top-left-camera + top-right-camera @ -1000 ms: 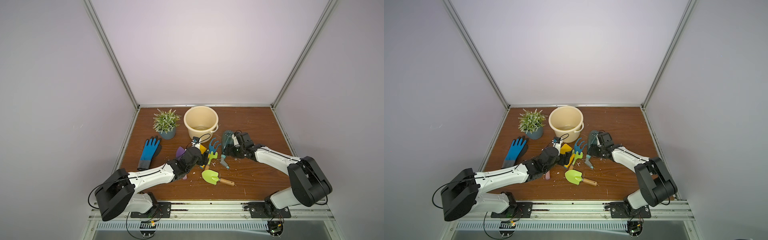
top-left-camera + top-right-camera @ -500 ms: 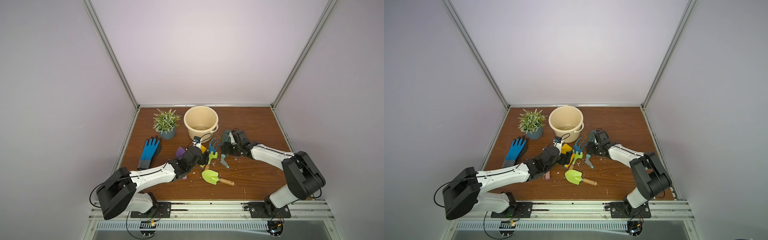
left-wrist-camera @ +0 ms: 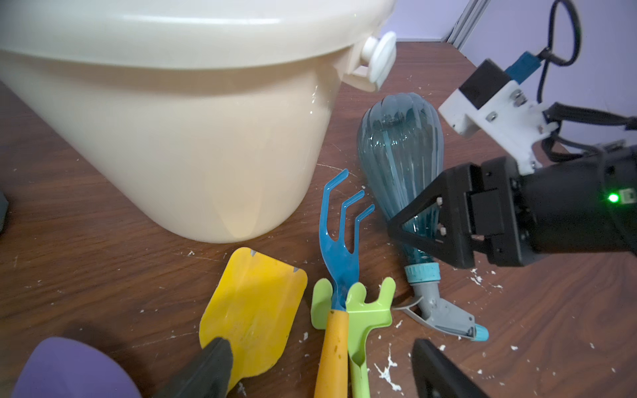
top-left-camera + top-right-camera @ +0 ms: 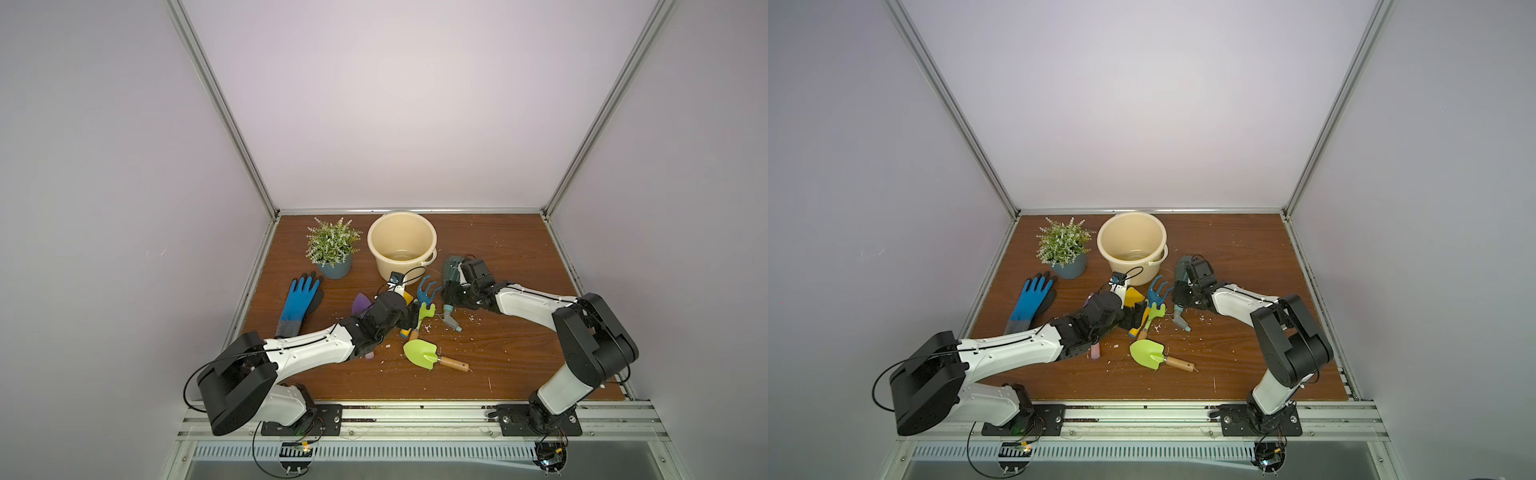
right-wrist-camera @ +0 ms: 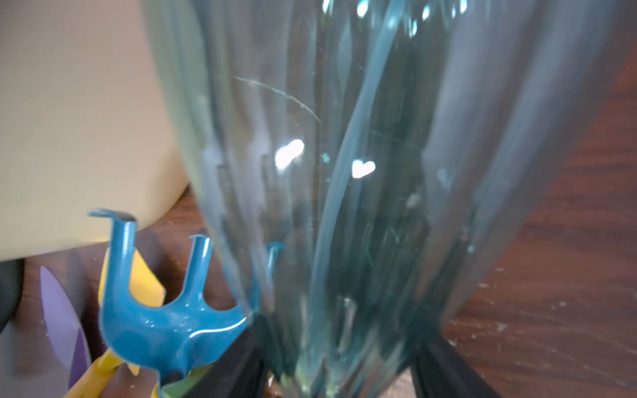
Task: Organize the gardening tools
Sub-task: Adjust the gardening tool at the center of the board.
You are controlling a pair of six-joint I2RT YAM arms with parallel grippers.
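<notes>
From my station I read the margins first. One cream bucket (image 3: 172,138) stands near the back edge, at the middle of the table (image 4: 519,257). One potted plant (image 4: 332,247) sits by the back-left corner, and one blue-and-grey glove (image 4: 299,301) lies along the left edge. The broadest bare wood runs toward the right edge and the back-right corner, and my right arm (image 4: 528,303) reaches across part of it.

The tools crowd the centre, just in front of the bucket, with white crumbs (image 3: 387,374) among them. I count three trowels: the purple trowel (image 4: 360,302), the yellow trowel (image 3: 255,310) and the lime-green trowel (image 4: 420,352), which lies apart, nearer the front edge. There are two rakes, the blue rake (image 3: 339,241) lying across the lime-green rake (image 3: 365,310). One spray bottle (image 3: 400,148) lies on its side just beside the bucket, nozzle toward the front edge.

My left gripper (image 3: 320,344) is spread wide and grips nothing. Both rake handles lie between its fingers, and one finger is over the yellow blade. My right gripper (image 5: 344,358) straddles the bottle's narrow end, fingers close against it; I cannot tell whether it pinches.
</notes>
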